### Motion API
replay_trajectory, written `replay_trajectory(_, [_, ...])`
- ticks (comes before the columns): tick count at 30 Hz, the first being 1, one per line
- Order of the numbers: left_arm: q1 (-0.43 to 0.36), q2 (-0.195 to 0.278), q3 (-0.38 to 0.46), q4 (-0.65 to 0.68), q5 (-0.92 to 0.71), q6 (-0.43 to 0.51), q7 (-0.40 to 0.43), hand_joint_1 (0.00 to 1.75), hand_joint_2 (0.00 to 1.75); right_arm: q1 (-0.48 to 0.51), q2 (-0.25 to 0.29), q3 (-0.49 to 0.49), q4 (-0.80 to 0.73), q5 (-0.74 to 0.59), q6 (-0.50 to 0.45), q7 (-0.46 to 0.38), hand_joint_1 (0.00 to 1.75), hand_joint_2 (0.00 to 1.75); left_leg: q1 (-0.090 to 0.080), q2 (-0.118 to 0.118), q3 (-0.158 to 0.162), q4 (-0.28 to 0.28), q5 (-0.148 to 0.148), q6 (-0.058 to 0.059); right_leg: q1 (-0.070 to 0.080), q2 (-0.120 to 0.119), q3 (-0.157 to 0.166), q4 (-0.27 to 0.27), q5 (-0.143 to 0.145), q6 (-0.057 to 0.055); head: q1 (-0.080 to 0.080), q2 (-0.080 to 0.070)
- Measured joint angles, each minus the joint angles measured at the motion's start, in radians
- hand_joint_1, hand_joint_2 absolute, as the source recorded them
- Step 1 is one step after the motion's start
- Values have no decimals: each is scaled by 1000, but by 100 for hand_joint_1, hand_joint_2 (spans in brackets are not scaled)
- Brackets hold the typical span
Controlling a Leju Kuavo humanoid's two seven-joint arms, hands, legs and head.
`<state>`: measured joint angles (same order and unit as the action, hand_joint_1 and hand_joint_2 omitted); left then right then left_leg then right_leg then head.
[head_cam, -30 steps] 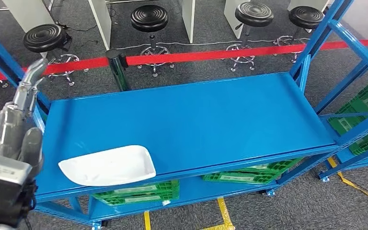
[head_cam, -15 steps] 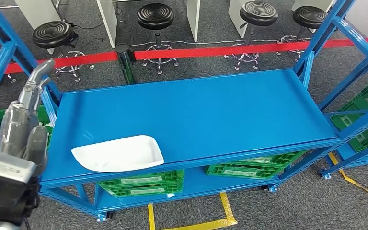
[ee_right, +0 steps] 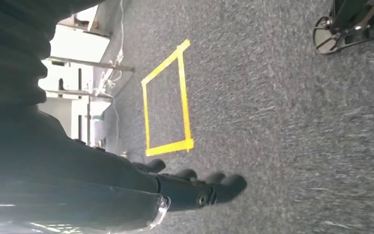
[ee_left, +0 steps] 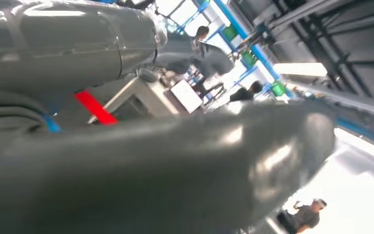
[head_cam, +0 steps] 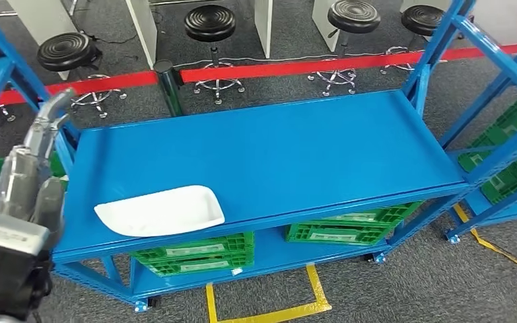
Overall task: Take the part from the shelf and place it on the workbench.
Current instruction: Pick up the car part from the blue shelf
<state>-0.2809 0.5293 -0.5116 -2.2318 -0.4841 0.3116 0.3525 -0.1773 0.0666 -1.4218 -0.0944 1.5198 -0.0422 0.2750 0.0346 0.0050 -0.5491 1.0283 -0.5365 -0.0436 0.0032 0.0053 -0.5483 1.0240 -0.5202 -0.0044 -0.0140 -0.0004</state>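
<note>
A white, shallow, tray-shaped part (head_cam: 158,210) lies on the top of the blue shelf (head_cam: 276,148), close to its front left corner. My left hand (head_cam: 33,168) is raised just left of the shelf's left end, beside the part and apart from it, fingers stretched upward and holding nothing. In the left wrist view the left hand (ee_left: 151,161) appears as blurred grey fingers very close to the camera. My right hand (ee_right: 195,187) hangs down over grey carpet, its dark fingers held out straight with nothing in them.
Green crates (head_cam: 195,256) sit on the shelf's lower level. Another blue rack (head_cam: 498,81) with green crates stands at the right. Behind the shelf run a red barrier tape (head_cam: 269,67) and black stools (head_cam: 210,23). Yellow floor tape (head_cam: 262,313) marks the carpet in front.
The whole picture has shifted slightly, so the camera has moved. The white part stays where it was on the shelf, and my left hand keeps its raised pose.
</note>
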Motion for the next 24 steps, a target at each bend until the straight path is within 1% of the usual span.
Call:
replay_trajectory(1, [-1, 0, -1, 1, 0, -16, 8, 0, 0, 1, 0, -1, 0, 0, 0, 0, 0, 175, -2, -1, -2, 2, 0, 8, 0, 0, -1, -1, 2, 1, 5, 0])
replay_trajectory(2, [-4, 0, -3, 2, 0, -37, 17, 0, 0, 2, 0, -3, 0, 0, 2, 0, 0, 175, -4, -3, -3, 3, 0, 4, -2, 0, -1, -3, 3, 2, 7, 0])
replay_trajectory(5, [-16, 0, -12, 8, -1, -90, 42, 0, 0, 1, 1, -8, 1, 2, 7, 0, 0, 175, -9, -7, -4, 3, 0, 8, -7, -1, 0, -6, 5, 6, 9, 0])
replay_trajectory(9, [-29, -1, -24, 18, -1, -116, 50, 0, 0, 1, 2, -16, 2, 7, 12, 0, 0, 175, -13, -10, -4, 3, 0, 11, -11, -2, 1, -8, 5, 11, 9, 0])
replay_trajectory(13, [-41, -1, -37, 26, -2, -138, 56, 0, 175, 1, 2, -20, 2, 9, 14, 1, 0, 175, -16, -13, -4, 3, -1, 14, -12, -4, 1, -9, 3, 16, 9, 0])
replay_trajectory(16, [-68, -9, -71, 42, -6, -224, 71, 0, 175, 0, 2, -24, 2, 19, 17, 2, 0, 175, -16, -19, -4, 4, -1, 14, -13, -7, 1, -9, 2, 19, 9, 0])
replay_trajectory(19, [-96, -29, -128, 70, -17, -324, 97, 0, 175, -2, 2, -24, 2, 30, 22, 3, 0, 175, -16, -22, -4, 4, -1, 14, -13, -9, 2, -9, 2, 20, 9, 0])
replay_trajectory(24, [-131, -56, -214, 120, -35, -410, 168, 0, 175, -3, 2, -35, 3, 38, 26, 9, 0, 175, -16, -23, -4, 3, -1, 14, -13, -10, 3, -9, 2, 20, 9, 0])
